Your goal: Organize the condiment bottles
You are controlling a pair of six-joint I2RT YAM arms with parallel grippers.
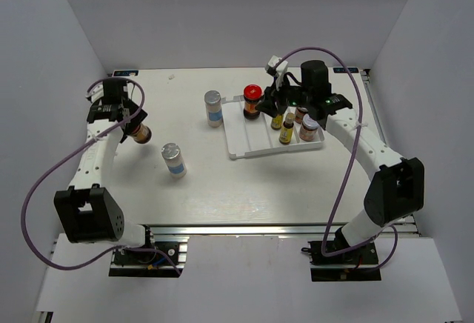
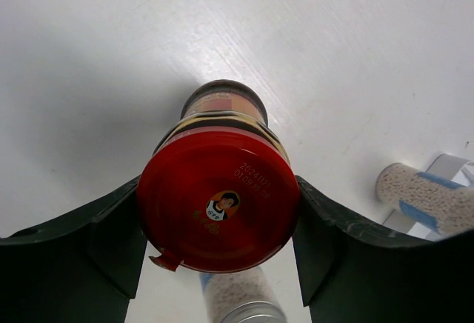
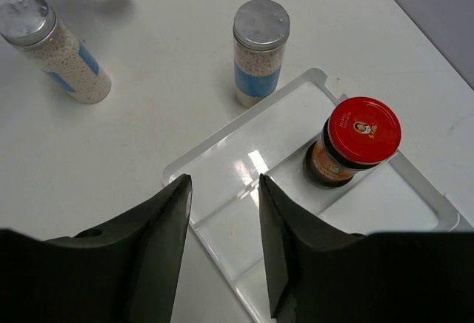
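Arm bases at the near edge, then top view: left gripper by the left edge is clamped on the held red-lidded jar, well apart from the tray toward the far right corner. That tray carries the second red-lidded jar, both yellow bottles and, as far as I can tell, both white-lidded jars, one partly hidden under the right arm. Outside it: far shaker just beside the tray's left edge, near shaker mid-table. I'd call it five of eight placed, one in hand, two shakers left. Left wrist: jaws pressed on the jar's sides below the lid; it's off the surface. Right wrist: right gripper has jaws apart, holding nothing, over the tray's bare left compartments. Surface: plain white table, white walls on three sides, purple cables looping off both arms.
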